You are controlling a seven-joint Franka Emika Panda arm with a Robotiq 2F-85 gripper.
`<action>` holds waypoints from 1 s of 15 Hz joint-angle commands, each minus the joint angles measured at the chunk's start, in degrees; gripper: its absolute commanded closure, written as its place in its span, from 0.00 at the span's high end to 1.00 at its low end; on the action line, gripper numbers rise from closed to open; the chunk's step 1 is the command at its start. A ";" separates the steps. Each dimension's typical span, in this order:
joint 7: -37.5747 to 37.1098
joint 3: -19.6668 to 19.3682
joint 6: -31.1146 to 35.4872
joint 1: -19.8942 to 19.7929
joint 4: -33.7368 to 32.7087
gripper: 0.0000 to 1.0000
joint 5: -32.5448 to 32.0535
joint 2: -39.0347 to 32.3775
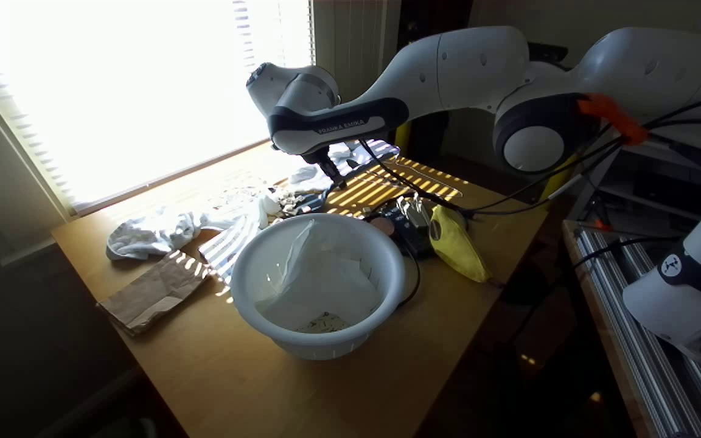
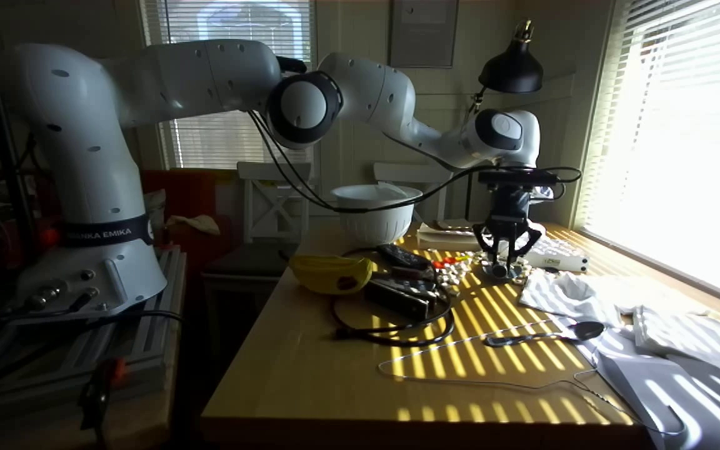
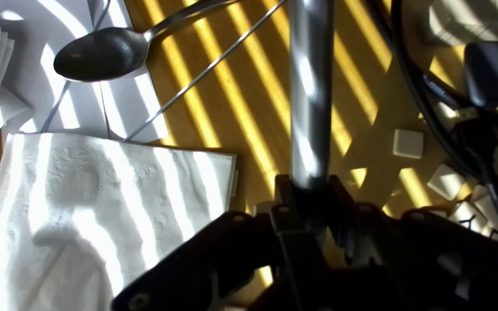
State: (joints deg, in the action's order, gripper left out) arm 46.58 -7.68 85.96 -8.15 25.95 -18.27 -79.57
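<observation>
Gripper (image 3: 309, 192) pinches a shiny metal rod (image 3: 311, 95) reaching the wrist view's top edge. A spoon (image 3: 102, 54) lies upper left, white tiles (image 3: 447, 181) lower right.

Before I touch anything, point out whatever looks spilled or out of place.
Small white tiles lie scattered loosely near the black cable, as if spilled; a long bent wire sprawls across the table, looking pulled out of shape.
</observation>
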 commanded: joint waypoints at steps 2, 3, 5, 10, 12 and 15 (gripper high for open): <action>7.53 -2.06 -1.78 -0.33 1.63 0.06 -0.91 3.85; 9.38 -2.52 -2.08 -0.07 1.57 0.06 -1.29 4.44; 12.19 -3.32 -2.52 0.54 1.39 0.06 -1.91 5.32; 16.42 -6.58 -3.21 4.15 1.17 0.06 -6.06 6.98; 17.93 -7.65 -2.62 5.88 1.10 0.06 -7.95 7.47; 20.74 -7.50 -0.86 7.49 0.89 0.06 -8.66 8.22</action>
State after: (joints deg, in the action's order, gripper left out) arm 63.86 -14.70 84.25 -2.23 26.02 -25.33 -72.96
